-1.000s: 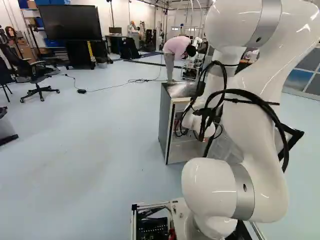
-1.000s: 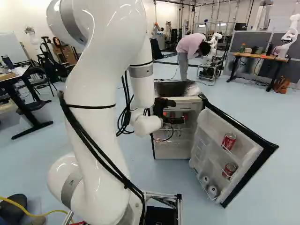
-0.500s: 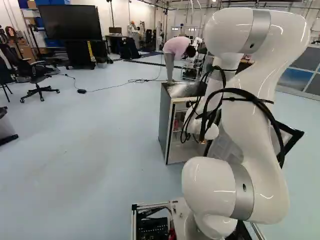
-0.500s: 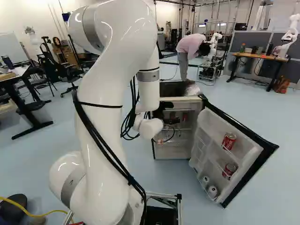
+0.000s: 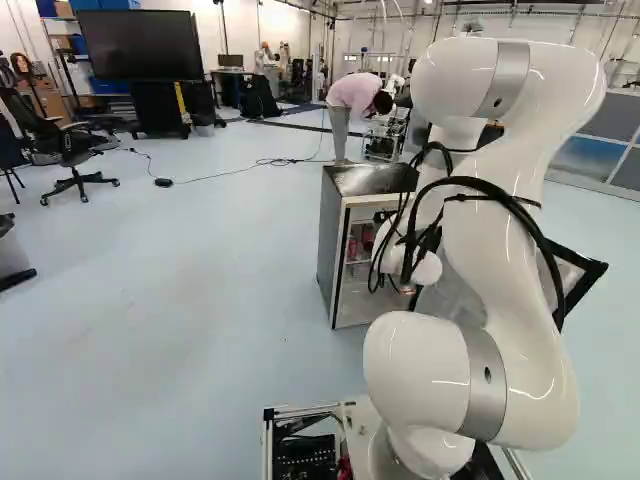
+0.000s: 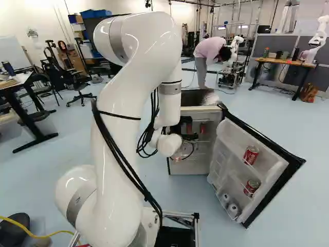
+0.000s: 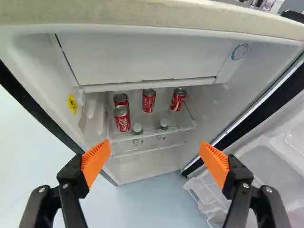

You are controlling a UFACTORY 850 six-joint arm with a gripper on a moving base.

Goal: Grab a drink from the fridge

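In the right base view my gripper (image 6: 191, 137) is at the front of the fridge (image 6: 195, 111), whose door stands open. The wrist view shows the gripper (image 7: 155, 154) open, nothing between its orange pads. Ahead of it, inside the fridge (image 7: 152, 57), several red cans stand on a shelf: two one behind the other (image 7: 122, 119), a middle one (image 7: 148, 100) and another (image 7: 178, 99). Two bottles with pale caps (image 7: 137, 128) show lower down, partly behind the shelf edge. The open door holds two red cans (image 6: 251, 155) on its racks.
The fridge's top edge (image 7: 152, 14) runs above the opening. Its open door (image 6: 264, 159) reaches out beside the arm. White-ended containers (image 6: 233, 209) lie low in the door. Another robot (image 6: 320, 36) is by a far desk (image 6: 288, 62).
The arm has shifted rightward in the right base view, its upper bend sinking, and the gripper has come slightly lower at the fridge opening. Base, fridge and door have kept their places.
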